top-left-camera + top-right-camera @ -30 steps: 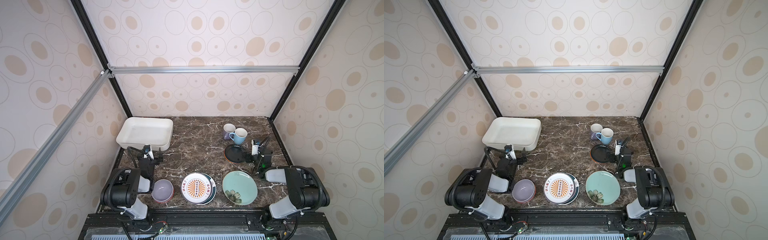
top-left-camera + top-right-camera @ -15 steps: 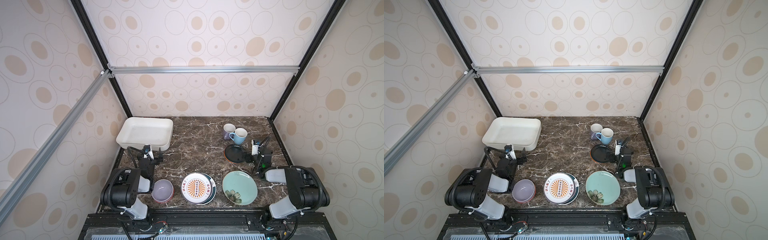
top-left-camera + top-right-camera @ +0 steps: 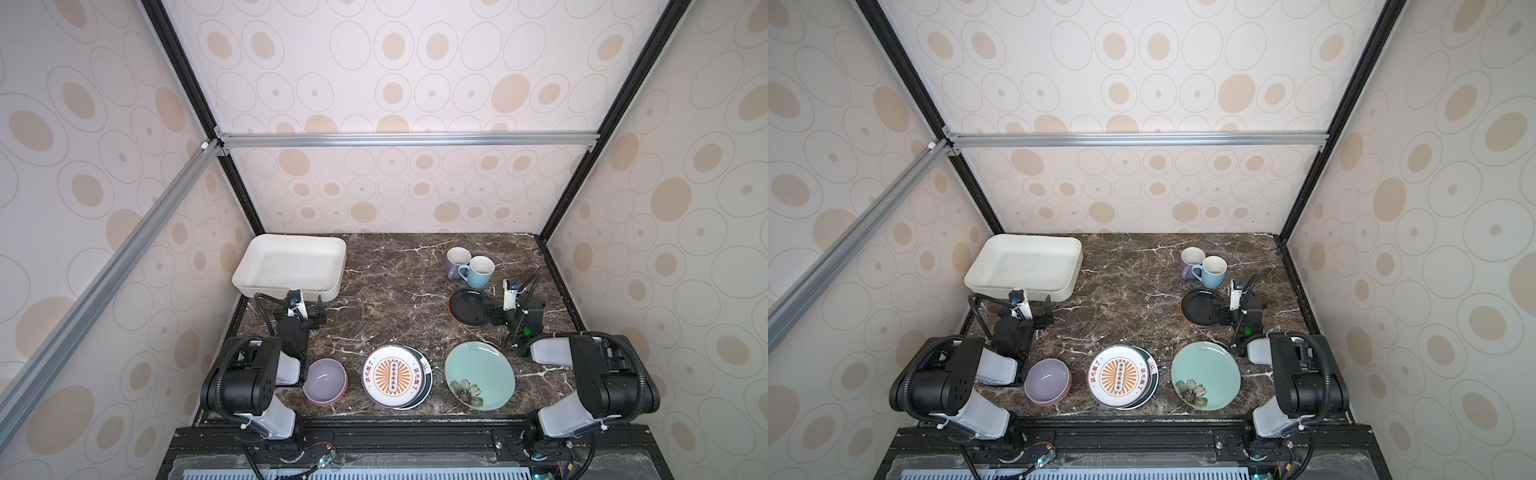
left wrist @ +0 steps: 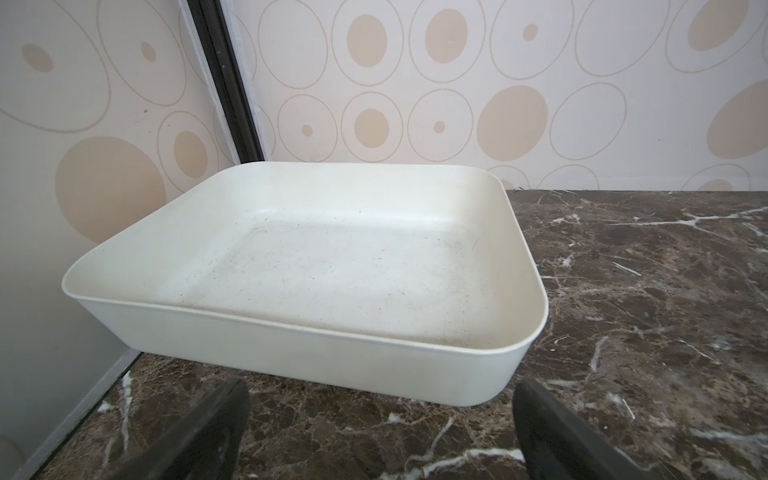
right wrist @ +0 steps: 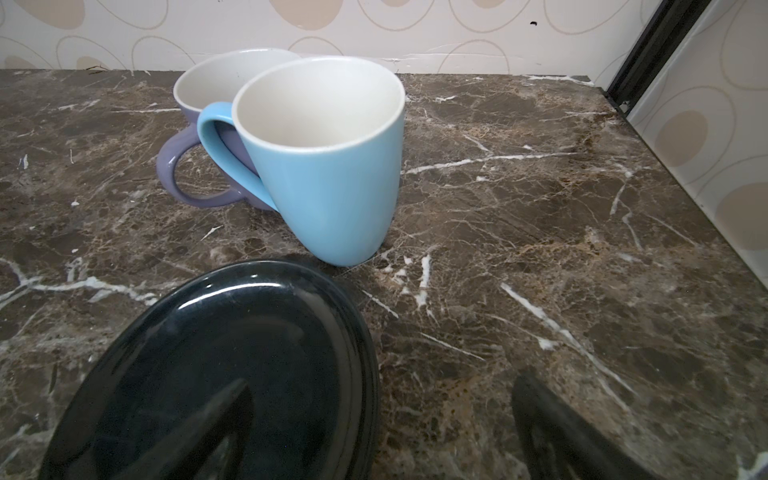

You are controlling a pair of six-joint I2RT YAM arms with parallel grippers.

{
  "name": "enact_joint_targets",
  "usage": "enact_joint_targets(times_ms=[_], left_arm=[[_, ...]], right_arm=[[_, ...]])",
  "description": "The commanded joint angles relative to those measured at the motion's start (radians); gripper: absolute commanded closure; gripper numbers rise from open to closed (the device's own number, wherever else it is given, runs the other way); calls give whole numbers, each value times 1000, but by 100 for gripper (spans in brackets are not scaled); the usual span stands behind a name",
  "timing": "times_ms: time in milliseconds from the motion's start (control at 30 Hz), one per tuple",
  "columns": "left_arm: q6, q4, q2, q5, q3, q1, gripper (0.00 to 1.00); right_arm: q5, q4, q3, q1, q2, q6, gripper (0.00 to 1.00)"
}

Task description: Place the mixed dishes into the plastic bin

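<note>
The off-white plastic bin (image 3: pixel 291 266) (image 4: pixel 332 257) stands empty at the back left. My left gripper (image 3: pixel 305 309) (image 4: pixel 380 415) sits open just in front of its near wall, holding nothing. A lavender mug (image 3: pixel 456 262) and a blue mug (image 3: pixel 480 272) (image 5: pixel 328 166) touch at the back right. A black plate (image 3: pixel 469 307) (image 5: pixel 216 365) lies on an orange-rimmed one. My right gripper (image 3: pixel 513 309) (image 5: pixel 380 415) is open, one finger over the black plate's edge, the other over bare table. Along the front lie a lavender bowl (image 3: pixel 325 380), a sunburst plate (image 3: pixel 395 376) on a dark-rimmed plate (image 3: pixel 426 384), and a mint-green flowered plate (image 3: pixel 480 374).
The brown marble table (image 3: pixel 395 291) is closed in by patterned walls on three sides, with black frame posts (image 3: pixel 552 232) at the back corners. Both arm bases (image 3: pixel 245 382) sit at the front corners, close to the bowl and the mint plate.
</note>
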Motion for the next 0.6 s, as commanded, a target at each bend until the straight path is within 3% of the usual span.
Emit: enact_joint_targets(times_ms=[0, 500, 567], left_arm=[[27, 16, 0, 2, 15, -3, 1], [28, 23, -6, 9, 12, -2, 1], [38, -115, -65, 29, 59, -3, 1]], right_arm=[[9, 16, -3, 0, -7, -14, 0], [0, 15, -6, 1, -13, -19, 0], [-57, -17, 3, 3, -40, -50, 0]])
